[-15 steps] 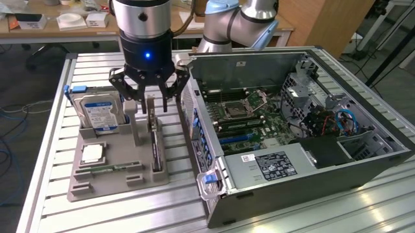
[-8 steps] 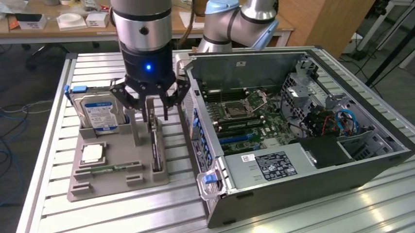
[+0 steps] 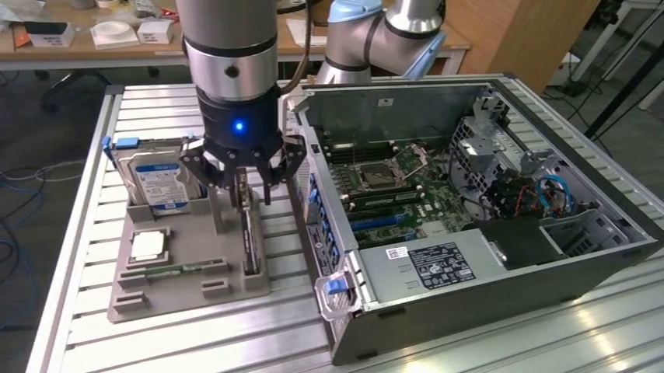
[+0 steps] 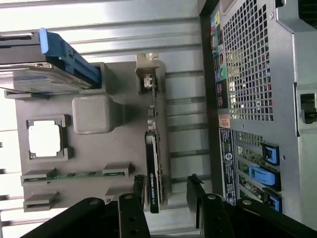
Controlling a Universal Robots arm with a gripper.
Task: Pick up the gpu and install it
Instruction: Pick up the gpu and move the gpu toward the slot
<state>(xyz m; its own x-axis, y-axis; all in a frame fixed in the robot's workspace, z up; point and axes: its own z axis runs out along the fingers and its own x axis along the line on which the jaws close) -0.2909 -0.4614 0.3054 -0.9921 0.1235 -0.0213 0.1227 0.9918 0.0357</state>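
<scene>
Tool [image 3: 247, 189] fingers stand wide, hanging straight down from the arm over the grey moulded plastic holder tray [image 3: 171, 294] on the slatted silver aluminium tabletop [image 3: 186, 342]. They straddle the gpu [image 3: 250, 239], a thin green circuit card with a black fan housing. It stands on its long edge in a slot along the tray's side towards the exterior view's right, just beside the open black-and-grey computer tower case [image 3: 498, 299].

The slot holds the card upright, so its top edge is offered to fingers coming from above. In the wrist view that edge [image 4: 152, 173] runs between the two fingers, closer to one [image 4: 132, 210] than the other; no grip shows. The case lies on its side with the motherboard facing up, probably so the card can go in from above.

Edge-on, the card is a narrow dark strip. A labelled black housing covers one end, and a silver metal bracket [image 4: 146, 74] caps the other.
</scene>
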